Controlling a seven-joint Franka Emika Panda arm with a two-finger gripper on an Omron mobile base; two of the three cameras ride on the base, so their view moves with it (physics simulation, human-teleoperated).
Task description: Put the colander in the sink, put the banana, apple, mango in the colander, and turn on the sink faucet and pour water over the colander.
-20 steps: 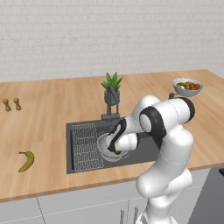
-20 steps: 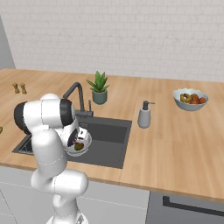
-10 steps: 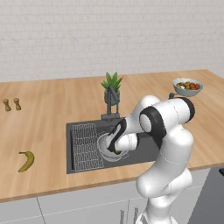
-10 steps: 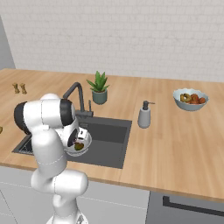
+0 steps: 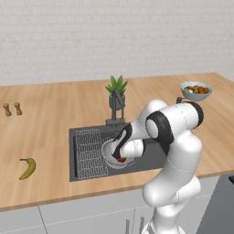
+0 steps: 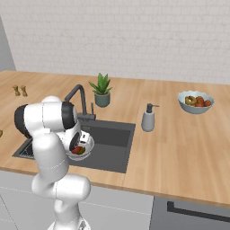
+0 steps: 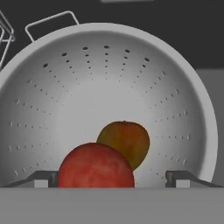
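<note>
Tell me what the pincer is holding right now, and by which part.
Nothing, as far as I can see. The pincer is open over the colander; its tips stand wide apart on either side of the apple, clear of it. The mango lies behind.

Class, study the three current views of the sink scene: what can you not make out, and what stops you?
- Hand view: apple bottom cut off by the edge; mango partly behind it.
- Left base view: colander contents mostly behind the arm.
- Whether the fingers touch the apple: unclear.
- Fruit bowl contents: too small.
</note>
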